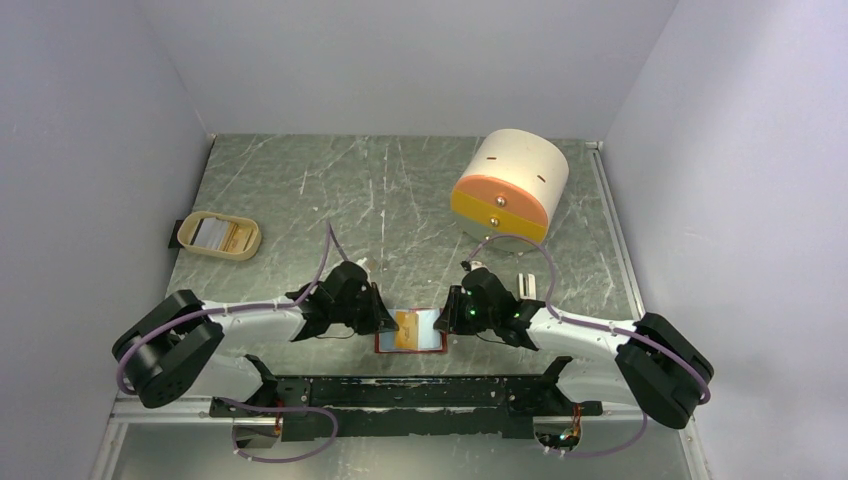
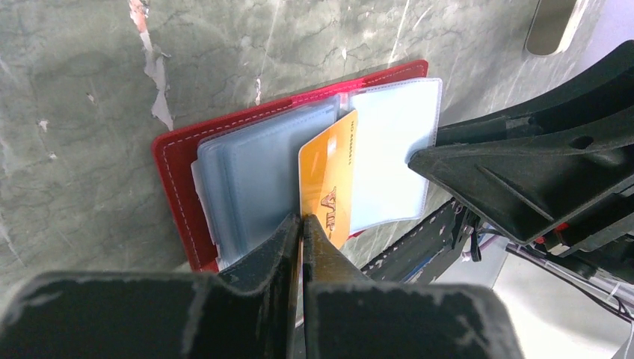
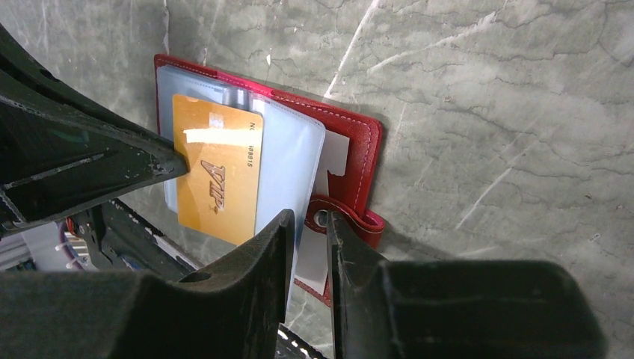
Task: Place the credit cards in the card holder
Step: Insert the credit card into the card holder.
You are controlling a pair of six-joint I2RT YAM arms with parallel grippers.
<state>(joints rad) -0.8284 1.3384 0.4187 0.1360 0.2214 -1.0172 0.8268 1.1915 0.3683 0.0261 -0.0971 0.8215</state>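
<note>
The credit card (image 2: 329, 176) is pinched by the left pincer (image 2: 301, 221), its long axis running straight ahead over the card holder (image 2: 176, 179). A sleeve (image 3: 288, 161) is against one finger of the part-open right pincer (image 3: 310, 224).

We look from a fixed camera above and behind the arm bases, facing down over the whole grey-green marbled table (image 1: 400, 190), far enough off that the open red leather-like folding card holder (image 1: 430, 338) at the near edge looks small. Our left wrist camera rides just behind the left gripper (image 2: 301, 222), very close, facing down and rightward, while our right wrist camera sits likewise behind the right gripper (image 3: 309, 221), facing leftward. All three views share the holder and the flat gold rectangular card (image 1: 407, 329) over its pockets, and each wrist view catches the opposite gripper.
</note>
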